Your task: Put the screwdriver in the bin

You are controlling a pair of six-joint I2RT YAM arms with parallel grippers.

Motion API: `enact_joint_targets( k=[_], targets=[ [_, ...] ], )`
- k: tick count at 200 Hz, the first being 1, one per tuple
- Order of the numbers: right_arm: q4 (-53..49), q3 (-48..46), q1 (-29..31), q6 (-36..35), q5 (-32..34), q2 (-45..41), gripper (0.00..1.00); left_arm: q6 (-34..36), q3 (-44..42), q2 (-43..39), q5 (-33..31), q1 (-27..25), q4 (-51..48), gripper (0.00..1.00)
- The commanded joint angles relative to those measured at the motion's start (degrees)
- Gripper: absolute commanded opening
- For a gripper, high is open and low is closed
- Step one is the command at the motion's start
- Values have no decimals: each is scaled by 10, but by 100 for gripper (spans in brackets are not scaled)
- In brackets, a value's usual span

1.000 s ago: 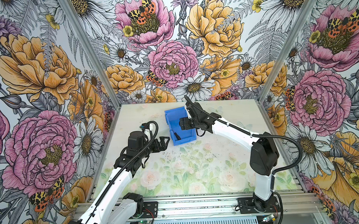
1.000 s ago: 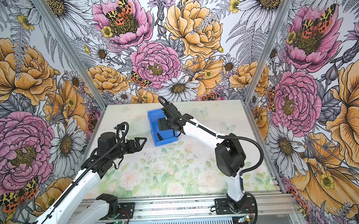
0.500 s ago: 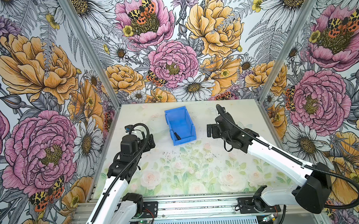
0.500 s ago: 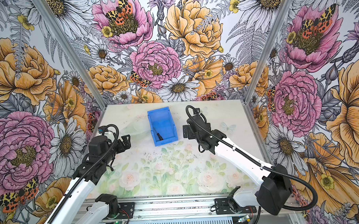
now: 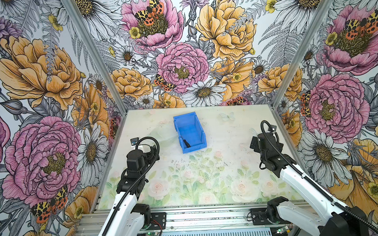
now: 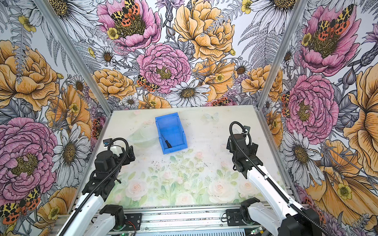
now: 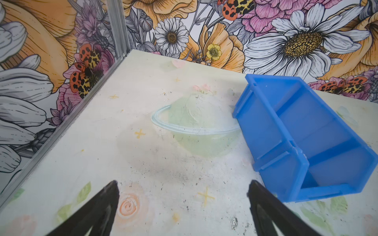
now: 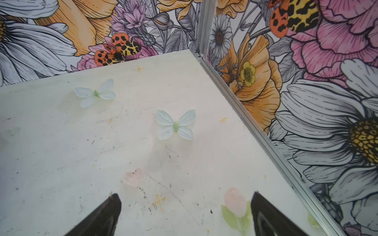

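Note:
The blue bin (image 5: 190, 128) (image 6: 171, 126) stands on the table towards the back, left of the middle. The screwdriver (image 5: 185, 143) (image 6: 167, 142), black-handled and slim, lies inside it near the low front end. In the left wrist view the bin (image 7: 261, 130) is close by and its wall hides the screwdriver. My left gripper (image 7: 183, 182) (image 5: 153, 150) is open and empty over the mat beside the bin's front corner. My right gripper (image 8: 186, 194) (image 5: 254, 142) is open and empty, well off to the right of the bin, near the right wall.
Floral walls close the table on three sides, with metal corner posts (image 7: 118, 28) (image 8: 201, 26). An aluminium rail (image 5: 198, 217) carrying both arm bases runs along the front edge. The mat bears printed flowers, butterflies and a planet.
My right gripper was over the bin a second ago; it has opened wider and drawn back to the right. The left arm has pulled back to the left. The screwdriver lies in the bin.

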Motion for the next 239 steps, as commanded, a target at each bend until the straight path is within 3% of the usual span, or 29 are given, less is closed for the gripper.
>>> enact_joint_targets(
  k=[1,30,66,131,177,239],
  targets=[
    [136,-44,-36,-68,-55,-2,100,51,-16,22,7,16,104,99],
    [229,-66,-57,-124,-80,52,99,55,-22,98,3,43,167,99],
    [347,-81,-72,-134,-110,124,99,71,-25,186,19,66,272,99],
    [441,-57,-84,-158,-132,240,99,66,-39,303,57,74,416,99],
    [502,-49,-109,-180,-190,281,99,66,-39,367,81,77,492,99],
    [573,-88,-121,-169,-202,286,100,82,-21,440,102,81,549,99]
  ],
)
